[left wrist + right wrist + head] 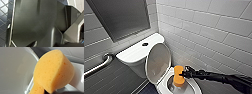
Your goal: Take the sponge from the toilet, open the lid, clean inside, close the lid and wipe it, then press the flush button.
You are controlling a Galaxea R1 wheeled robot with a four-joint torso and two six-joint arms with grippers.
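Currently, operator, your right gripper (184, 74) sits at the lower centre-right of the head view, on a dark arm that enters from the lower right edge. Its fingers are closed tight on the sponge (178, 76), gripping one long side of the pad. You hold the orange sponge upright above the open bowl (194, 86) at the bottom centre of the frame. Its lower end reaches down inside the rim; whether it touches the ceramic cannot be told. The right wrist view shows the sponge (53, 72) close up, porous and rounded, with pale glossy surfaces on either side of it. The toilet (134, 53) stands at the centre-left of the head view, its tank set against the wall. The lid (158, 62) is raised and leans back toward the tank, greyish underside facing the bowl, just left of the sponge and apart from it. The flush button (145, 44) is a dark round spot in the middle of the tank top, above and left of the lid, well apart from your gripper. A metal grab bar (99, 65) runs along the left edge. A dark rectangular panel (121, 17) occupies the upper left, and white wall tiles (209, 32) cover the right half. A strip of dark floor (147, 89) shows at the bottom, left of the bowl.
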